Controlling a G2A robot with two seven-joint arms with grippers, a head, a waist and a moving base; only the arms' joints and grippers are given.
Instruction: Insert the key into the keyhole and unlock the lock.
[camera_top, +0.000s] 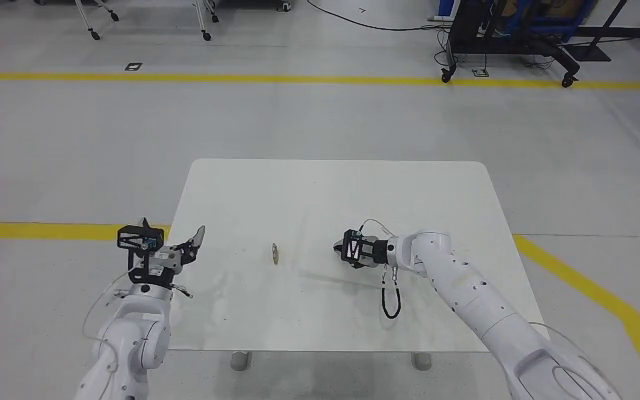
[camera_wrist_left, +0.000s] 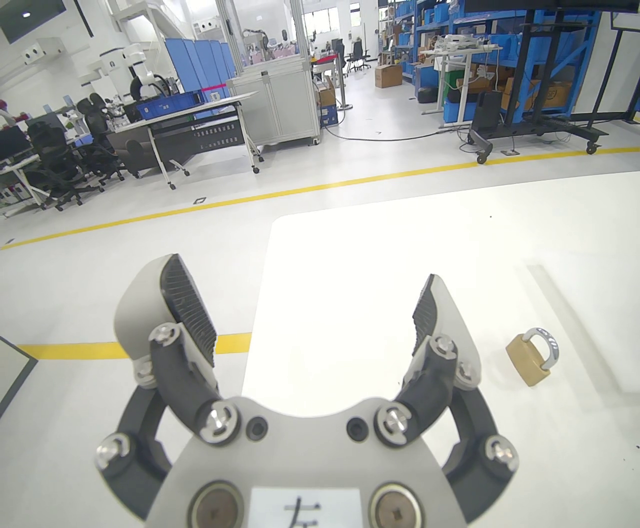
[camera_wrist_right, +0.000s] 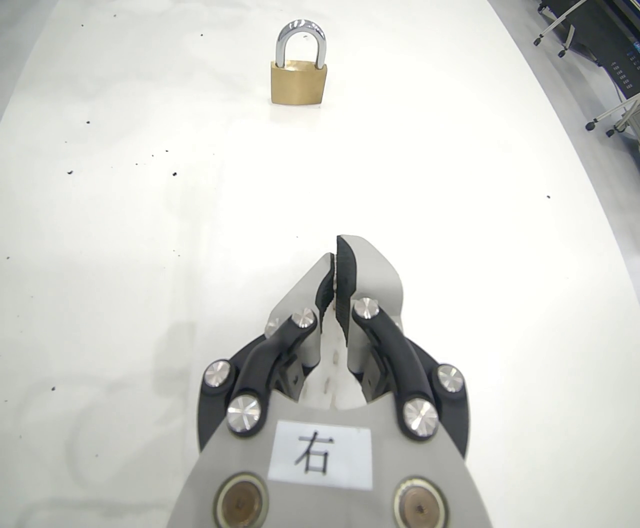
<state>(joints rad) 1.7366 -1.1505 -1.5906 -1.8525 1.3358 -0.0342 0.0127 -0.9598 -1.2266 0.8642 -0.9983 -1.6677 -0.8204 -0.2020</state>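
**The lock could tip or slide away**

The little gold lock (camera_wrist_right: 299, 82) sits near the middle of the white table (camera_top: 330, 190). It seems to stand on its flat bottom, with the silver loop on top. I cannot see the keyhole. If the hole is underneath, no key can get in until someone lifts the lock.

The right gripper (camera_wrist_right: 336, 250) is pinched tight, near the lock and pointing at it. I cannot see a key between its fingers.

The left gripper (camera_wrist_left: 302, 280) is spread wide with nothing in it. It is at the table's edge, well apart from the lock.

Nothing holds the lock. I think a push could knock it over or slide it away.
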